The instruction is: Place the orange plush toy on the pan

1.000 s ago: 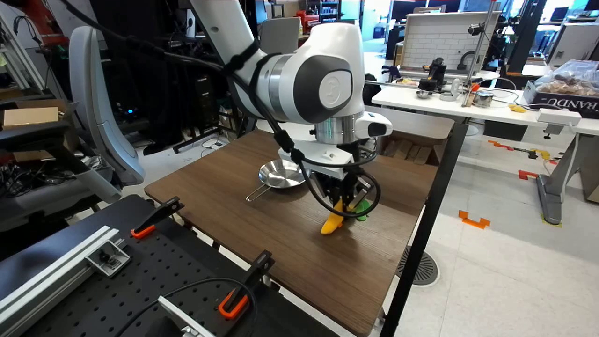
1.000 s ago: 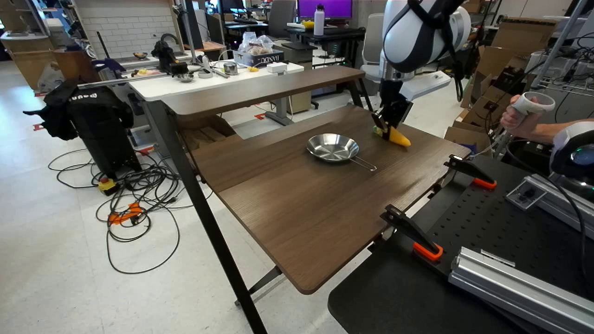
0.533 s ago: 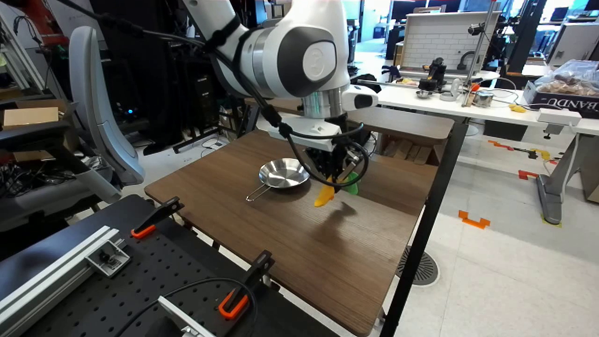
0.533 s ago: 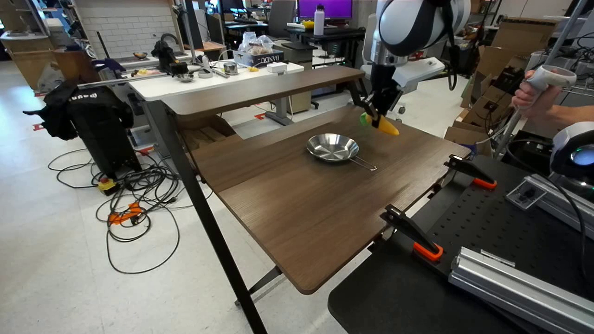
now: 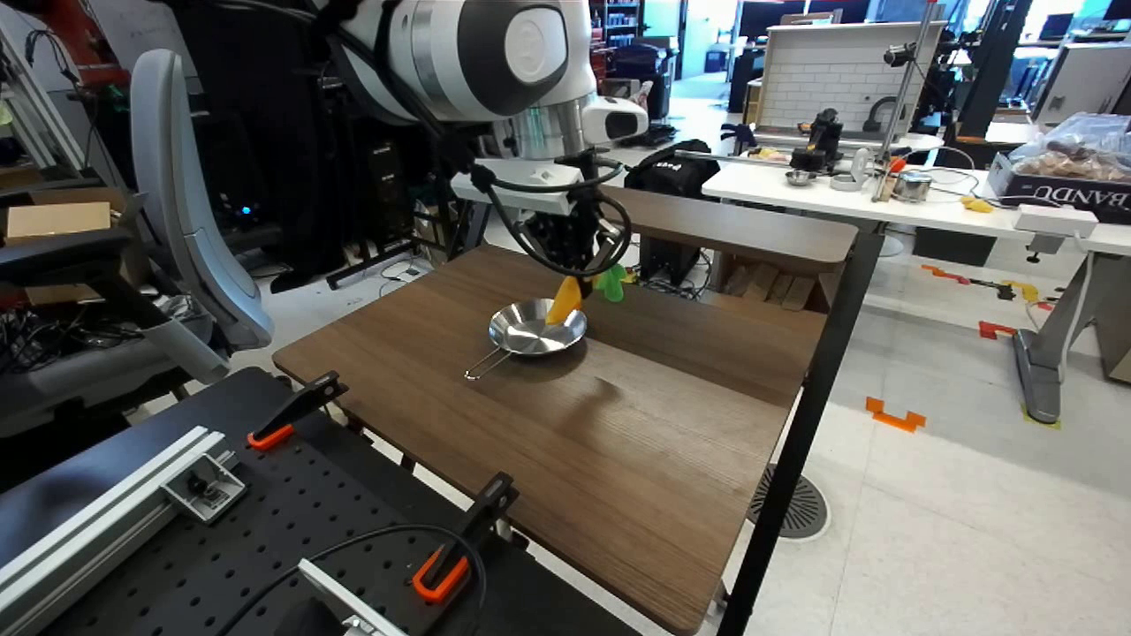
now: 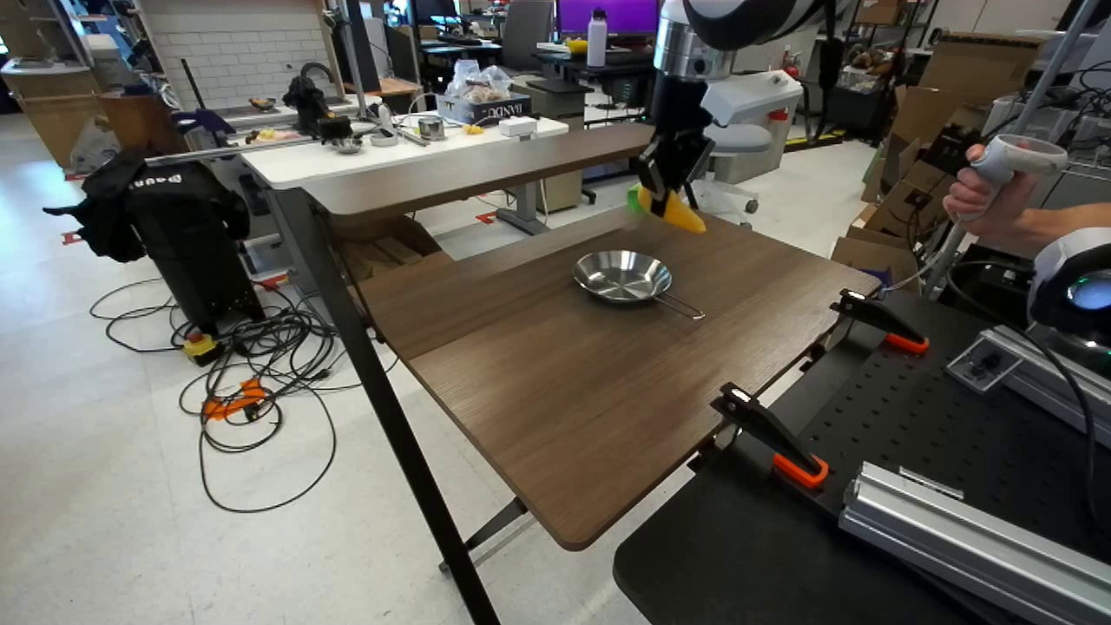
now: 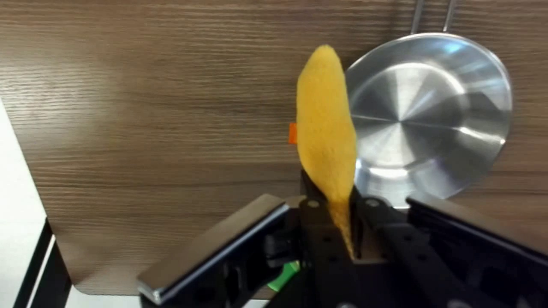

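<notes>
You are pinching the carrot-shaped plush toy [image 7: 326,119] between the fingers [image 7: 316,220], its body jutting ahead of them, and should be centring it over the frying pan [image 7: 431,119], lying ahead and rightward of them in the wrist view, before lowering and releasing.

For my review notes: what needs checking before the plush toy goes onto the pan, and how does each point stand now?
1. Hold: the gripper is shut on the plush toy: ok.
2. Lift: the plush toy hangs above the table: ok.
3. Pan open side up on the table: ok.
4. Plush toy centred over the pan: not ok; the wrist view shows it overlapping only one side.
5. Grip firmness: cannot tell.
</notes>
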